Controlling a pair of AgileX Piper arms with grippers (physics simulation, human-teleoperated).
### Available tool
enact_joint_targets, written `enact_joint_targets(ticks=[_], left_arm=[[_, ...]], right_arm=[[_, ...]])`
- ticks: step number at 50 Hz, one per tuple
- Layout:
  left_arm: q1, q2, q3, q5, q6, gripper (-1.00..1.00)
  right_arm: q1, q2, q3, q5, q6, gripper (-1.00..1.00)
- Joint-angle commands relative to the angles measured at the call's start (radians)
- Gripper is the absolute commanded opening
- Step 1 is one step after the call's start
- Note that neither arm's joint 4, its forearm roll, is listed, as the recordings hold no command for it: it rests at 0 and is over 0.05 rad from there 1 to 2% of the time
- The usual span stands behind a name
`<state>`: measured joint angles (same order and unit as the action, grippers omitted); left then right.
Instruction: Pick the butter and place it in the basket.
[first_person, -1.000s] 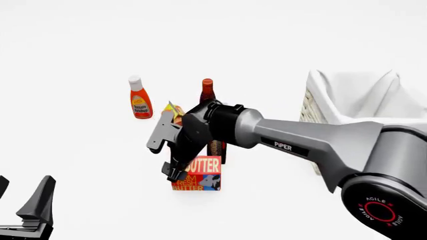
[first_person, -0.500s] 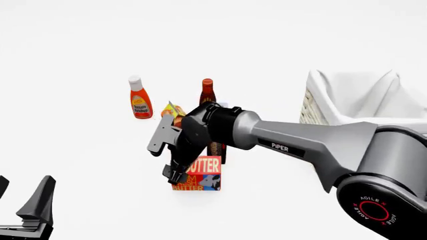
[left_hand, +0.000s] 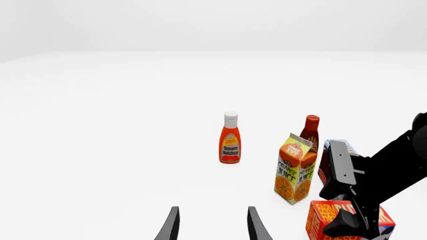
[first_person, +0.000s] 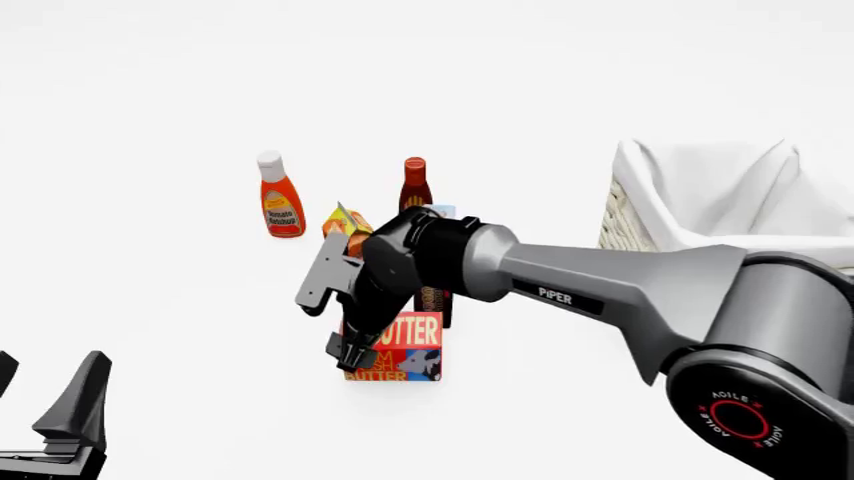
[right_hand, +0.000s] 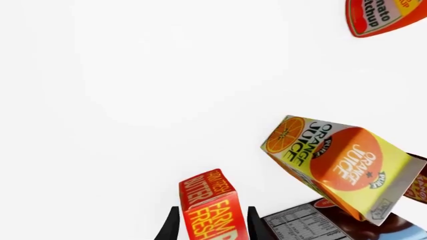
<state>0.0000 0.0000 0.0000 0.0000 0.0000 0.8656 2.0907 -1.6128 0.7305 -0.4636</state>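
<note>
The butter (first_person: 404, 351), a squat red-and-orange box, stands on the white table in the middle of the front view. My right gripper (first_person: 352, 350) reaches down over its left end. The right wrist view shows the butter (right_hand: 212, 207) between the two spread fingers (right_hand: 171, 224), so the gripper is open around it. The basket (first_person: 627, 215), cream wicker with white cloth lining, sits at the right edge. My left gripper (first_person: 43, 398) rests open and empty at the lower left, far from the butter (left_hand: 319, 220).
Just behind the butter stand an orange juice carton (first_person: 346, 224), a dark chocolate pudding box (first_person: 434, 298) and a dark sauce bottle (first_person: 415, 184). A ketchup bottle (first_person: 280, 196) stands farther back left. The right arm (first_person: 601, 290) spans from the lower right.
My right gripper has sunk a little lower over the butter's left end. The butter, the other groceries and the left gripper have not moved.
</note>
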Motion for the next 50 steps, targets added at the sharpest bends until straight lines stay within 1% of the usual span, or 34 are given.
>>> enact_joint_targets(ticks=[1,34,46,47,50], left_arm=[[0.0,0.0,0.0,0.0,0.0,1.0],[0.0,0.0,0.0,0.0,0.0,1.0],[0.0,0.0,0.0,0.0,0.0,1.0],[0.0,0.0,0.0,0.0,0.0,1.0],[0.0,0.0,0.0,0.0,0.0,1.0]], right_arm=[[-0.002,0.008,0.0,0.0,-0.002,1.0],[-0.01,0.041,-0.009,0.004,-0.006,1.0],[-0.038,0.104,-0.049,0.033,-0.025,1.0],[-0.04,0.11,-0.054,0.037,-0.026,-1.0],[-0.051,0.135,-0.076,0.053,-0.028,-1.0]])
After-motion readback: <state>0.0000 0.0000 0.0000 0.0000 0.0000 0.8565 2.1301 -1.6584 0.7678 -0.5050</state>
